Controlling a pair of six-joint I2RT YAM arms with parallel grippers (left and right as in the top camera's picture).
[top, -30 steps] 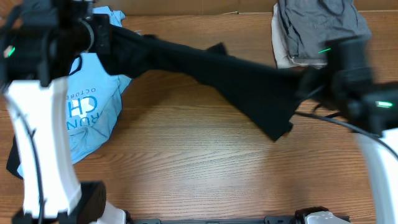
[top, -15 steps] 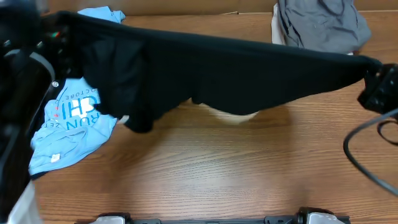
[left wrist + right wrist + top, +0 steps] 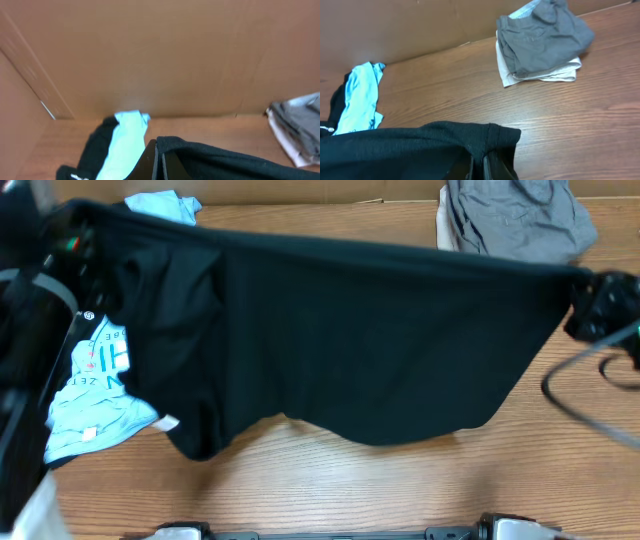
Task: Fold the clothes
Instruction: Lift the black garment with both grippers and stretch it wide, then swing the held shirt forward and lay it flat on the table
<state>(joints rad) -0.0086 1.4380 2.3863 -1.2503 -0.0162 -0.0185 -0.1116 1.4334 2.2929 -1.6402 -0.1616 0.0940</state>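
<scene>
With the left gripper (image 3: pixel 156 146) and right gripper (image 3: pixel 479 159) each pinching one end of the black shirt (image 3: pixel 370 350) stretched between them over the table (image 3: pixel 420 490), lower both evenly so it lands flat.

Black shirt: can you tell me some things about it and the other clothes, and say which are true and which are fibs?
1. The black shirt hangs spread out between the left jaws and the right jaws. True.
2. Both jaws are open. False: each is shut on the shirt's top edge.
3. A blue shirt lies rumpled on the left side of the table. True.
4. The grey clothes sit in the middle of the table. False: they are piled at the far right corner.
</scene>
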